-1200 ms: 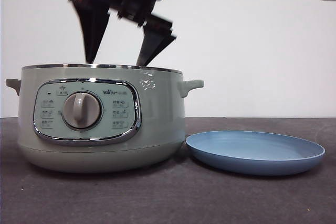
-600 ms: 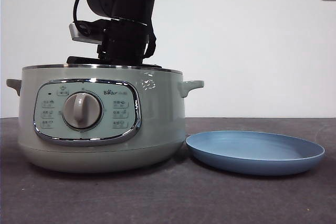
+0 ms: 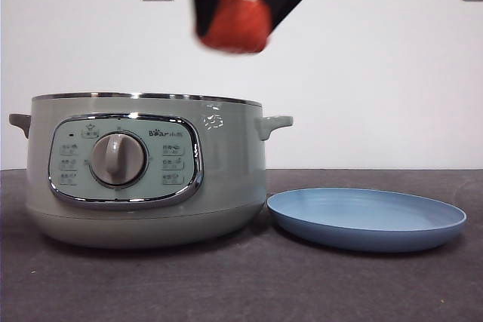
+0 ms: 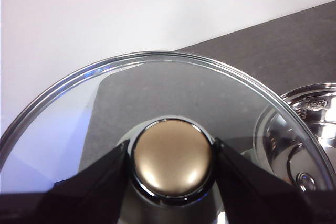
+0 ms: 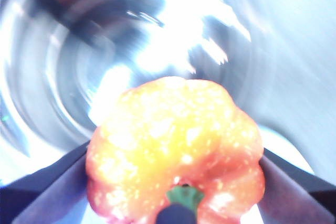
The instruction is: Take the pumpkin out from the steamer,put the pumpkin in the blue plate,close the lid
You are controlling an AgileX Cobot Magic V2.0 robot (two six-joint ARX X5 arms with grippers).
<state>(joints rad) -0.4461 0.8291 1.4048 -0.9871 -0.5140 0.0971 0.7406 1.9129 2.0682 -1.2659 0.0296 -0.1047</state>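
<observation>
Overlooking dark table [image 3: 226, 284], white wall [image 3: 377, 73]

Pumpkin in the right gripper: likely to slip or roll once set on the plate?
The pumpkin looks rigid and lobed, so the right gripper probably holds it firmly. Its round, squat body may rock or roll slightly on the shallow blue plate.

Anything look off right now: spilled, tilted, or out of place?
Nothing stands out. The right gripper holds the pumpkin in the air above the steamer, the left gripper grips the lid by its knob, and the blue plate sits flat beside the steamer.
</observation>
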